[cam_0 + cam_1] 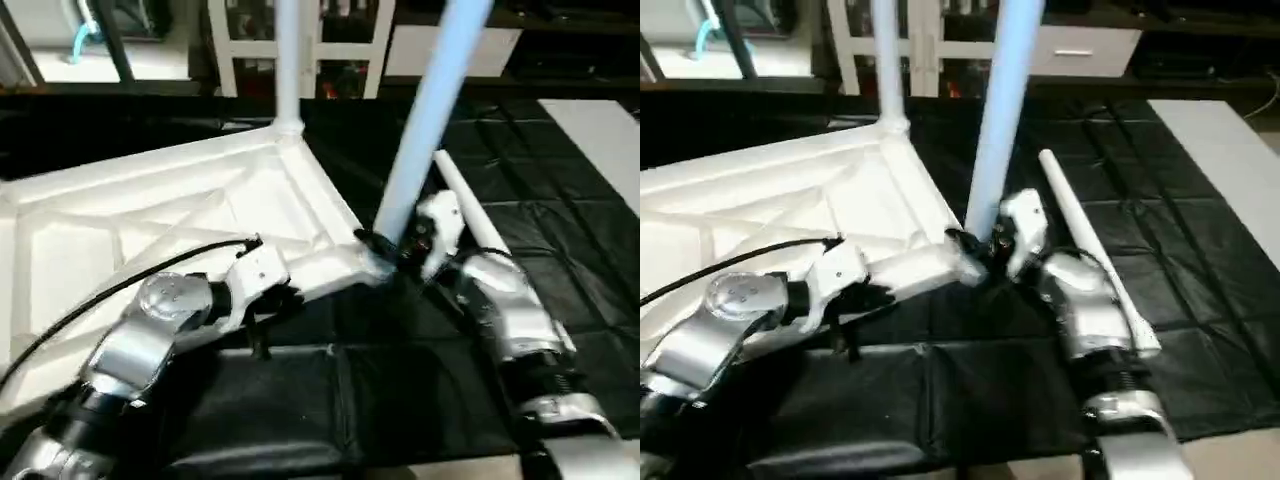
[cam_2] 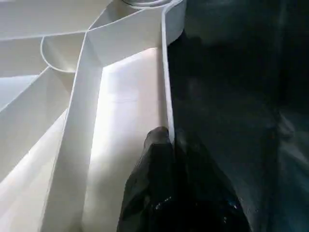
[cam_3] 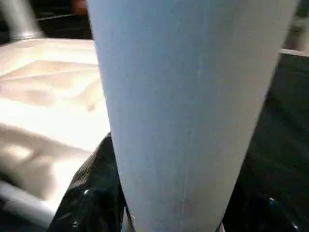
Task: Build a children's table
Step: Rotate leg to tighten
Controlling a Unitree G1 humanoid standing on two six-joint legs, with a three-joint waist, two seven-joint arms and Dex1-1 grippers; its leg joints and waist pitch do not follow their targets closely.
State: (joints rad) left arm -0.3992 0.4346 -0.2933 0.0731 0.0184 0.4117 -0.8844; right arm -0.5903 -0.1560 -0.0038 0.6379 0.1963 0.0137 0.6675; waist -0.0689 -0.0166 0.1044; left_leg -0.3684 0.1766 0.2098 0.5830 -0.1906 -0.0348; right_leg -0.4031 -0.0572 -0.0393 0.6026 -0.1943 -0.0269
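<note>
Between the right tool's (image 1: 392, 250) black fingers stands a clamped white tapered tube leg (image 1: 425, 120); the left tool (image 2: 169, 140) pinches the white ribbed plastic top's (image 1: 150, 210) rim.

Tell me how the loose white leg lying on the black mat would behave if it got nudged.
The loose leg is a smooth round tube, so it would probably roll, likely curving since it tapers. It looks hollow plastic, so probably light and stiff. The black mat is wrinkled, which may slow it.
</note>
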